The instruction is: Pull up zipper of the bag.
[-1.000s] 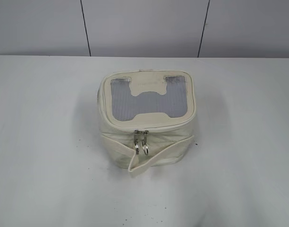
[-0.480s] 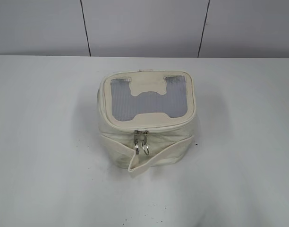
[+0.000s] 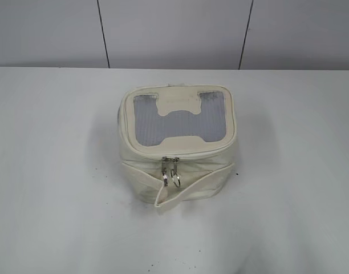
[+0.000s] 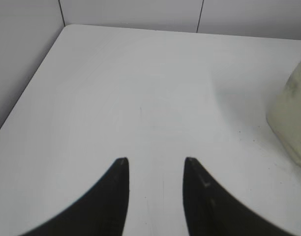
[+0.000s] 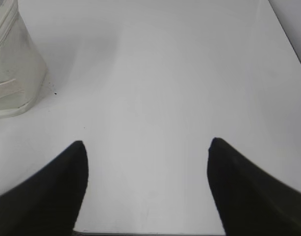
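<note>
The white table (image 3: pixel 55 171) is filling most of the exterior view, its far edge meeting a pale panelled wall (image 3: pixel 174 31), and bare surface is lying open on every side of the one item standing on it. The bag (image 3: pixel 177 145), a small boxy cream case with rounded corners, is sitting upright near the middle of the table, well apart from the far edge and from both side borders of the view. Its grey ribbed top window (image 3: pixel 180 117) is facing up, roughly H-shaped between cream tabs, and a wide cream strap (image 3: pixel 194 185) is running across the near side, its lower end flaring out toward the table. The zipper (image 3: pixel 180 155) is tracing the top rim, and its two silver sliders with ring pulls (image 3: pixel 171 174) are hanging side by side at the middle of the near face, just above the strap. In the left wrist view, the left gripper (image 4: pixel 156 164) is hovering over bare table with its jaws parted a moderate way and holding nothing; the bag's corner is showing at the right border, well apart from the fingertips, and the table's left edge is visible beyond. In the right wrist view, the right gripper (image 5: pixel 146 145) is hovering likewise, jaws spread wide and empty, with the bag at the upper left and the near table edge just below.
</note>
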### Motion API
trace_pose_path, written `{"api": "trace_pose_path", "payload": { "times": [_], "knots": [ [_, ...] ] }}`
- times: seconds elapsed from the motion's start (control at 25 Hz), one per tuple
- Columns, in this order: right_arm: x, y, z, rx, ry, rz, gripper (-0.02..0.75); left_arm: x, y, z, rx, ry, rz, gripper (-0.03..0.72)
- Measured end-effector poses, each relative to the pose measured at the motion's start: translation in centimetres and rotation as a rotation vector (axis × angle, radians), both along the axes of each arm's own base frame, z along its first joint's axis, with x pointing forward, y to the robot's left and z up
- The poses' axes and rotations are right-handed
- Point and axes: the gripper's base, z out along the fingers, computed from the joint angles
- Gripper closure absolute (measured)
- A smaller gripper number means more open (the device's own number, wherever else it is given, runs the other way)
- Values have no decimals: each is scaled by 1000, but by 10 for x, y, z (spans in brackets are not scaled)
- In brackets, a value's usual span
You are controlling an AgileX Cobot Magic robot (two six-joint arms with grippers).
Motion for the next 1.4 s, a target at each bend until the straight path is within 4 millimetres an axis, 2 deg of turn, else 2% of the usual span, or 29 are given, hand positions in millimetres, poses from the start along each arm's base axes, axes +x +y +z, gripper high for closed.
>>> {"api": "trace_pose_path", "payload": {
  "times": [1.4],
  "knots": [
    [0, 0, 0, 0, -2, 0, 151, 0, 0, 0, 0, 0, 0, 397]
  ]
}}
